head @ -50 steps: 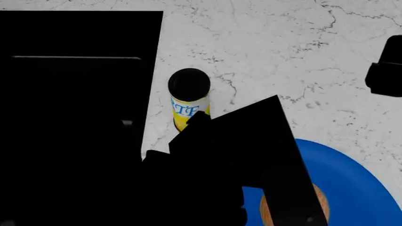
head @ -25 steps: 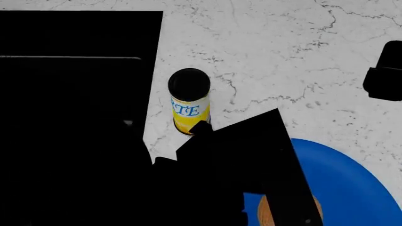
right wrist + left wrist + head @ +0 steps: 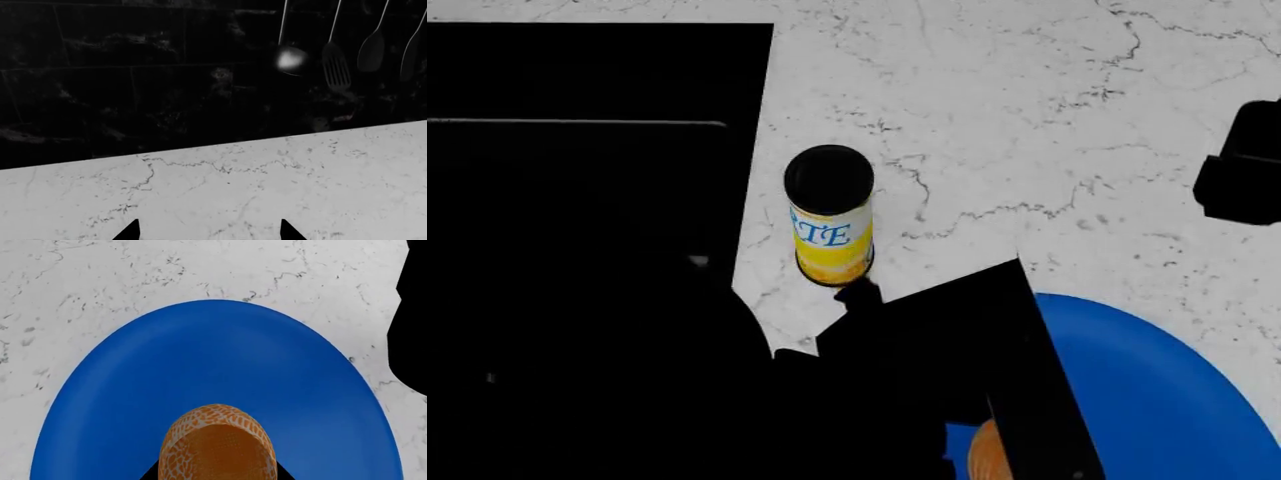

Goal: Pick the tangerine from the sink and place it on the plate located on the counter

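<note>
You have one tangerine [image 3: 218,445] in view, and it sits over the single blue plate [image 3: 220,365], near the plate's middle as the left wrist camera sees it. Two dark finger tips show at either side of the fruit's base in that view, so the left fingers [image 3: 155,471] are closed on the tangerine. In the head view only a sliver of the fruit appears beside the left arm [image 3: 948,370], which covers most of that side of the plate.

The plate rests on the white veined tabletop [image 3: 1028,120], to the right of the one black sink [image 3: 587,150]. One yellow-and-white can [image 3: 830,215] with a black lid stands upright on the tabletop between the sink and the plate, just beside the sink's edge and apart from the plate.

The right gripper [image 3: 208,231] hangs well apart from the plate at the head view's right edge. Its two finger tips stand spread with bare tabletop between them, so it is open and holds nothing. Four utensils [image 3: 333,55] hang on the dark wall [image 3: 133,75] beyond.
</note>
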Robot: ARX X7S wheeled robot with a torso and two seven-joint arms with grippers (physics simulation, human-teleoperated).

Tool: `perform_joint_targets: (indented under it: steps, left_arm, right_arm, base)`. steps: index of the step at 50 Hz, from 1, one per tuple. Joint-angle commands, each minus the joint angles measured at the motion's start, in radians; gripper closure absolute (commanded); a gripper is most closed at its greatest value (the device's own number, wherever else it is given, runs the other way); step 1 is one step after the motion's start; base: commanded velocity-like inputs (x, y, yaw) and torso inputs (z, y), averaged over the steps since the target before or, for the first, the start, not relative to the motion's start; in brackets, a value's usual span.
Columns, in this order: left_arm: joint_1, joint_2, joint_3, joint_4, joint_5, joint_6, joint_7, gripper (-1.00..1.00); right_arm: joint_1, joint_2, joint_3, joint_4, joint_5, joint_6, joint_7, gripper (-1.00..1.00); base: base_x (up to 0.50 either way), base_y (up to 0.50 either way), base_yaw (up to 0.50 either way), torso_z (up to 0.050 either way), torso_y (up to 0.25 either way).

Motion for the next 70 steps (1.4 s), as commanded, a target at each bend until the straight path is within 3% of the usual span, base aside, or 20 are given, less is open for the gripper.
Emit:
perform_joint_targets:
  steps: [1, 36, 37, 62, 70]
  left_arm:
    - [0.016, 0.005, 0.019, -0.009, 0.007, 0.017, -0.004, 1.00]
    - [0.036, 0.004, 0.069, -0.030, 0.046, 0.035, 0.026, 1.00]
    - [0.032, 0.006, 0.071, -0.030, 0.051, 0.036, 0.031, -1.00]
    - [-0.041, 0.019, 0.015, 0.006, -0.042, 0.042, -0.008, -1.00]
    - [-0.087, -0.018, -0.033, 0.031, -0.109, 0.044, -0.043, -1.00]
  right_arm:
    - [-0.019, -0.001, 0.006, 0.002, 0.002, -0.015, 0.000, -1.00]
    - [-0.054, 0.002, 0.018, 0.006, 0.010, -0.041, -0.001, -1.00]
    - [-0.053, 0.000, 0.017, 0.006, 0.011, -0.040, 0.001, -1.00]
    - [-0.033, 0.004, 0.029, -0.013, 0.039, -0.007, 0.016, -1.00]
    - [-0.023, 0.004, 0.038, -0.027, 0.053, 0.010, 0.025, -1.00]
  base:
    - [0.00, 0.00, 0.00, 0.000, 0.000]
    - [0.00, 0.00, 0.00, 0.000, 0.000]
    - [0.00, 0.00, 0.00, 0.000, 0.000]
    - [0.00, 0.00, 0.00, 0.000, 0.000]
    - [0.00, 0.00, 0.00, 0.000, 0.000]
